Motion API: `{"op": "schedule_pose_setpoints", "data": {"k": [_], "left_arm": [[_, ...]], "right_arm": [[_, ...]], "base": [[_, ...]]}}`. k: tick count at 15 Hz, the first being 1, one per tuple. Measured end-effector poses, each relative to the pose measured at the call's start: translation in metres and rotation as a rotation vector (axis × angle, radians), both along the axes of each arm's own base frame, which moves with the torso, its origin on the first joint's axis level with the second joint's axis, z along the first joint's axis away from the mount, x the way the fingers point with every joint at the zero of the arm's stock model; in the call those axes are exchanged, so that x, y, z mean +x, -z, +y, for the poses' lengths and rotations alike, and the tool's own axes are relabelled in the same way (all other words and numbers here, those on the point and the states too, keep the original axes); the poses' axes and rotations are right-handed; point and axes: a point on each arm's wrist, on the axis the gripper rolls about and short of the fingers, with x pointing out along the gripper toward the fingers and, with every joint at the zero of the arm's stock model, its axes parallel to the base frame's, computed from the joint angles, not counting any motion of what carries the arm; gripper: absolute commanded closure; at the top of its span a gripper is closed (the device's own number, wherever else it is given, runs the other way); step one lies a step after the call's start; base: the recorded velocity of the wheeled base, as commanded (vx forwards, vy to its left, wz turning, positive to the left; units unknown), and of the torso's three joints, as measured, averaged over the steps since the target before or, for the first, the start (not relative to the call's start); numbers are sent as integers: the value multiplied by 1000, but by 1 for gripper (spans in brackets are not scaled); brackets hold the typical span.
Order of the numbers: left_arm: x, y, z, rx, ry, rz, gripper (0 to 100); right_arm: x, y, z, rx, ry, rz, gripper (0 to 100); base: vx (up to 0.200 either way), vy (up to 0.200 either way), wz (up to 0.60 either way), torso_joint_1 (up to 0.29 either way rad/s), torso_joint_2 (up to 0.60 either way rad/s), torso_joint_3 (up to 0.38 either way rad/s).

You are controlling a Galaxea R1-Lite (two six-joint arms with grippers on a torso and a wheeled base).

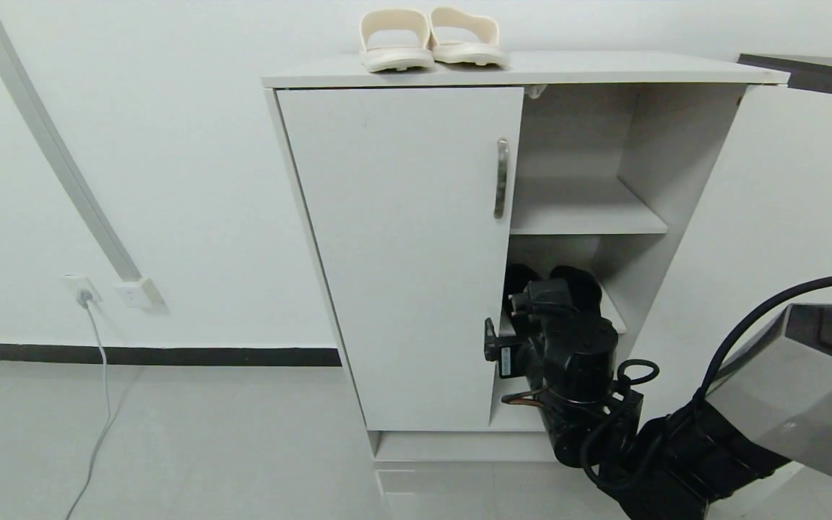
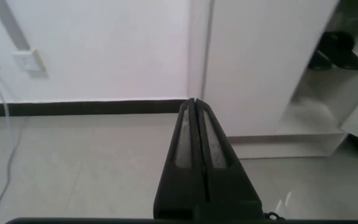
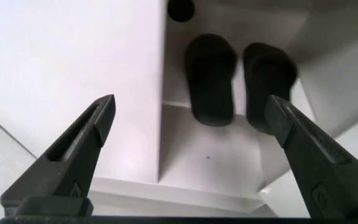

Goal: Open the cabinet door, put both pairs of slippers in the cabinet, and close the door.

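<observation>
A pair of cream slippers (image 1: 430, 40) rests on top of the white cabinet (image 1: 401, 253). Its left door is closed; the right door (image 1: 791, 202) is swung wide open. A pair of black slippers (image 1: 582, 285) (image 3: 211, 78) (image 2: 335, 51) lies side by side on the middle shelf of the open half. My right gripper (image 1: 542, 297) (image 3: 190, 102) is open just in front of that shelf, a little short of the black slippers, with nothing between its fingers. In the left wrist view my left gripper (image 2: 194, 104) is shut and empty, low over the floor to the left of the cabinet.
The upper shelf (image 1: 582, 217) in the open half is bare. A metal handle (image 1: 501, 178) runs down the closed door's edge. On the wall at left are a socket with a cable (image 1: 84, 292) and a slanted conduit (image 1: 48, 137). Grey floor spreads to the left.
</observation>
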Motion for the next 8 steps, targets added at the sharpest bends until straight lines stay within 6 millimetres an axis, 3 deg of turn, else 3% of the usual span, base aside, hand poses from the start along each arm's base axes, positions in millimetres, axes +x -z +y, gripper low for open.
{"op": "schedule_pose_setpoints", "data": {"k": [4,8], "left_arm": [[0,0,0,0,0,0,100],[0,0,0,-3,-4,0,100]], "right_arm": [[-2,-3,-2,4,0,-5,0],[-4,-6,-3,15,-2,-19,0]], "base": [[0,200,0,2,5,4],[0,0,0,0,0,0]]}}
